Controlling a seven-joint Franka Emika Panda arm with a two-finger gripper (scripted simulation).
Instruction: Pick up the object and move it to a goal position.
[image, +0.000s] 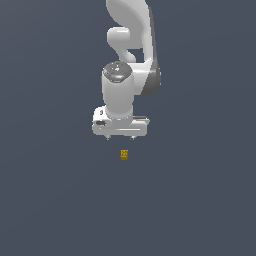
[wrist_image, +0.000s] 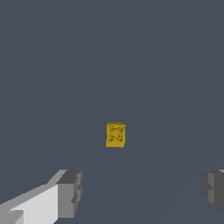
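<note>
Spread wide, the gripper (image: 120, 138) hangs with nothing between its fingers; in the wrist view two grey pads (wrist_image: 70, 194) stand far apart at the edges of the picture, and the gap between them is bare. One white arm (image: 131, 55) carries it, reaching in from the top of the exterior view and ending in a rounded wrist above the flat white hand. One block (image: 124, 154) is in sight, a small yellow-gold cube, much smaller than the hand. In the exterior view it sits just below the fingertips and clear of them, roughly in line with the middle of the hand. In the wrist view the block (wrist_image: 115, 134) lies ahead of the two pads and between them, nearer the left one, touching neither. Its facing side bears four small round dots in two short rows, and no brand or word can be made out. No writing shows on the arm or the hand. Everything stands against one plain dark grey-blue ground (image: 50, 200), and whether the block rests on it cannot be told from these views.
</note>
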